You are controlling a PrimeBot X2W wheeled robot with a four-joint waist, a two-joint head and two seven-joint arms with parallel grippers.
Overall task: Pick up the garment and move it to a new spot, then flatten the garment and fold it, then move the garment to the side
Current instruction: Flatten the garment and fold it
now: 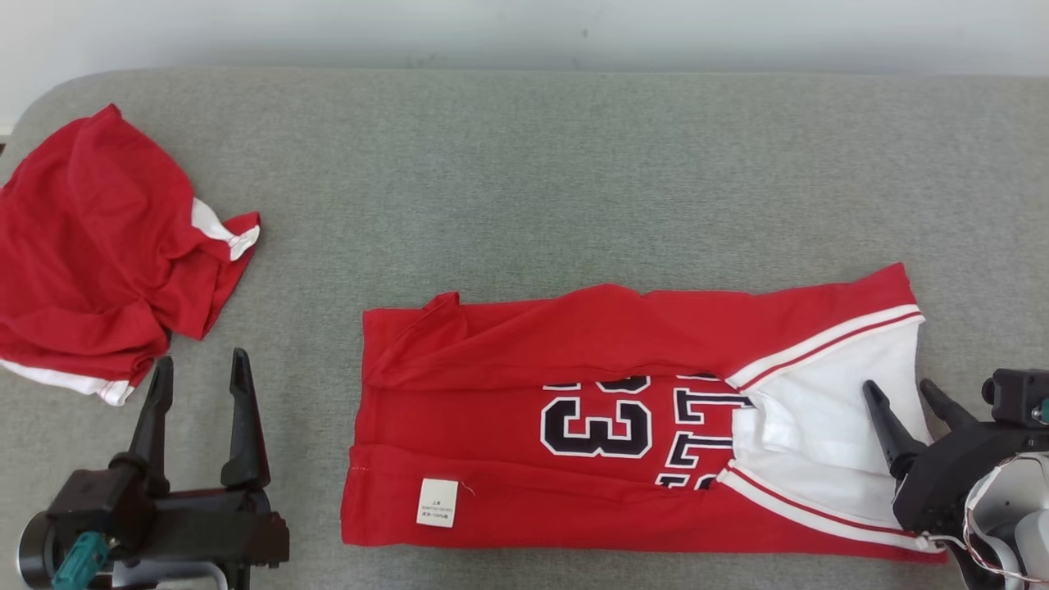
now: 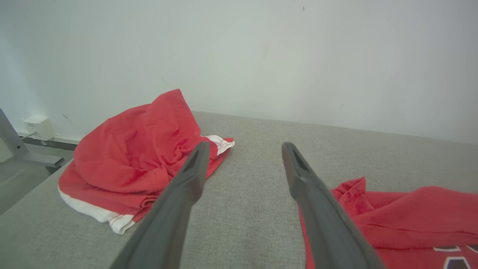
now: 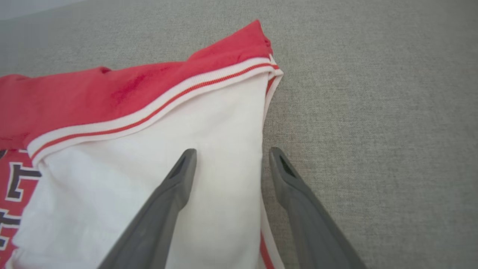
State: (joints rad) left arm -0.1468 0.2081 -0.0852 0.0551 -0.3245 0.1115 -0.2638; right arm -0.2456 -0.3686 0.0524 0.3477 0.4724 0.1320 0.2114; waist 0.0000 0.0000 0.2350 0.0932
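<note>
Left gripper (image 1: 202, 358), 7 o'clock, and right gripper (image 1: 901, 385), 4 o'clock: jaws wide, empty. Folded jersey (image 1: 574, 344) partly hides its lettering beside "33"; red garment (image 1: 90, 246), 9 o'clock, cropped at edge.

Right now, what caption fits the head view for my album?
Jersey half folded, red heap at left, left fingers and right fingers open.

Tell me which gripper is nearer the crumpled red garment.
Left. The left gripper sits just off the near edge of the crumpled garment; the right gripper is far across, at the white end of the folded jersey.
</note>
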